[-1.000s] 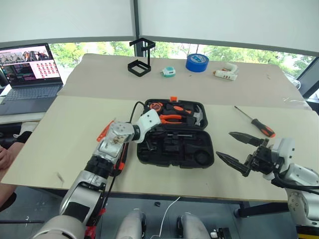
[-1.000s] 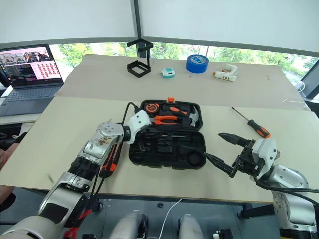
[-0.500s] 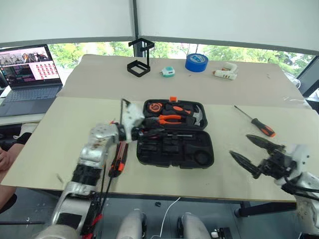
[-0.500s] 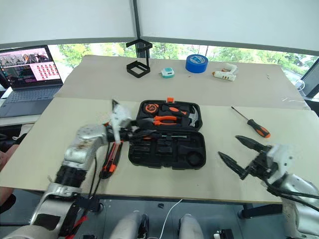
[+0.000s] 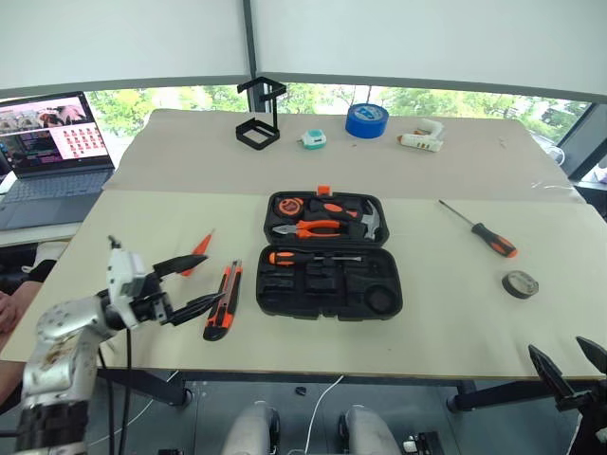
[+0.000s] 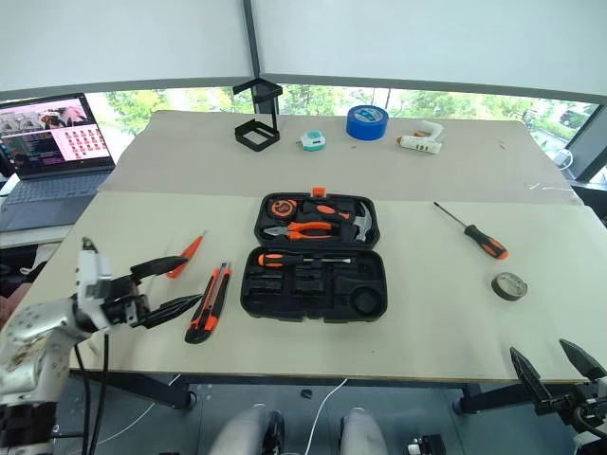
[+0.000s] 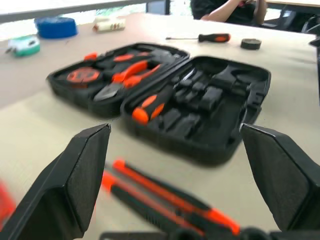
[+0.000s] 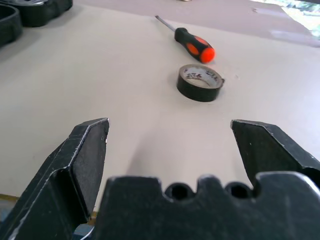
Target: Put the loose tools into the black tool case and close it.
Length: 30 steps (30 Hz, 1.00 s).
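The black tool case (image 5: 327, 296) lies open mid-table, pliers and a hammer in its far half, one orange-and-black screwdriver (image 5: 308, 257) in its near half. Left of it lie the utility knife (image 5: 224, 300) and the small orange screwdriver (image 5: 196, 254). My left gripper (image 5: 215, 276) hangs open and empty just left of the knife, pointing at the case (image 7: 200, 100). A second long screwdriver (image 5: 484, 230) and the dark tape roll (image 5: 520, 283) lie to the right. My right gripper (image 5: 555, 344) is open and empty at the near right table edge, facing the tape roll (image 8: 199, 82).
Along the far side of the table stand a black open-frame stand (image 5: 258, 118), a small teal tape measure (image 5: 313, 139), a blue tape roll (image 5: 365, 119) and a white glue gun (image 5: 422, 137). A laptop (image 5: 52, 142) sits at the far left.
My left gripper has let go and opened, drawing back left from the case, where a screwdriver now lies. My right gripper pulled back to the near right edge, uncovering the tape roll.
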Each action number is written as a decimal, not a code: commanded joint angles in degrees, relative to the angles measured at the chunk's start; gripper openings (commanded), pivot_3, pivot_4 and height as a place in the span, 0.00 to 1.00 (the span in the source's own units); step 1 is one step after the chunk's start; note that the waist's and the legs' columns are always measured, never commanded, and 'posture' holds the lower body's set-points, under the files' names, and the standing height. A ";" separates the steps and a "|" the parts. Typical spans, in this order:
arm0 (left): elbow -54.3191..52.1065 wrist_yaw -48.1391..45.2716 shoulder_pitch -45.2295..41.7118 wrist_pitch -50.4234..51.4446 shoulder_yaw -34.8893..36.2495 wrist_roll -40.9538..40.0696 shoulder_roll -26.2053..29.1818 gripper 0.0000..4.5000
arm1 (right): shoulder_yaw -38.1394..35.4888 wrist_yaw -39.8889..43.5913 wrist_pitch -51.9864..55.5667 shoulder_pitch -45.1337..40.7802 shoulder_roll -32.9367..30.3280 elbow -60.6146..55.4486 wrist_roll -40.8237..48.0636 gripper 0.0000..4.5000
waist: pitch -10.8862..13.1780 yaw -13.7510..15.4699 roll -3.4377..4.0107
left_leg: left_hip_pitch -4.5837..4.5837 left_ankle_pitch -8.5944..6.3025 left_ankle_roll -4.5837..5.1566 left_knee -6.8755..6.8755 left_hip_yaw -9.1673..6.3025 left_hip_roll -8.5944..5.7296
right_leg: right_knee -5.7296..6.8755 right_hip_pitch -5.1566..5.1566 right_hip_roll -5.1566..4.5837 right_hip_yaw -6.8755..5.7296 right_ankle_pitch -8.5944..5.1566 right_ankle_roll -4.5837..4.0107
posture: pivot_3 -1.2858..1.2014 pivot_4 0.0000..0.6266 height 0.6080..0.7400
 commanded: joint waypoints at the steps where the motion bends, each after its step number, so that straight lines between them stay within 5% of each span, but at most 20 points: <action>1: -4.45 1.77 0.64 0.76 1.46 -2.69 0.51 0.99 | -0.19 -0.97 1.21 -4.34 -3.21 -1.42 1.40 1.00 | 0.00 -0.01 0.00 | 0.01 0.00 0.00 0.00 0.01 0.00 | 0.00 0.00 0.01 -0.01 0.00 0.00 | 0.52 0.24 1.00; 7: -13.56 7.06 -2.63 7.89 -3.79 -7.70 -2.51 0.99 | 6.22 0.40 7.90 -23.74 -14.52 8.88 -1.44 1.00 | 0.05 -0.15 0.07 | 0.00 0.17 0.29 0.00 0.20 -0.10 | -0.01 -0.01 0.33 0.10 0.06 0.09 | 0.52 0.24 1.00; 12: -15.97 12.45 -7.97 9.80 -9.83 -6.80 -6.95 0.99 | 23.05 0.03 19.82 -48.08 -25.36 29.84 -15.66 1.00 | 0.05 -0.20 0.08 | 0.00 0.27 0.46 0.00 0.22 -0.10 | 0.01 -0.02 0.57 0.07 0.27 0.44 | 0.52 0.24 1.00; 16: -16.19 14.73 -11.40 9.57 -15.66 -4.35 -10.40 0.99 | 35.12 -0.72 19.08 -67.68 -25.59 47.06 -27.79 1.00 | 0.07 -0.35 0.09 | -0.13 0.27 0.45 -0.03 0.22 -0.18 | -0.01 -0.14 0.65 0.05 0.26 0.41 | 0.52 0.24 1.00; 24: -16.51 14.71 -10.89 8.23 -18.75 -2.08 -10.74 0.99 | 42.95 -2.35 18.90 -81.36 -23.09 65.58 -36.92 1.00 | 0.07 -0.49 0.09 | -0.53 0.26 0.44 -0.15 0.22 -0.23 | -0.27 -0.33 0.62 -0.01 0.30 0.61 | 0.52 0.24 1.00; 30: -16.64 14.41 -10.31 8.08 -17.79 -2.76 -9.56 1.00 | 42.47 -6.89 16.35 -82.55 -22.53 68.37 -38.57 0.62 | 0.08 -0.69 0.10 | -0.52 0.26 0.44 -0.15 0.21 -0.25 | -0.25 -0.32 0.58 -0.03 0.32 0.64 | 0.52 0.24 1.00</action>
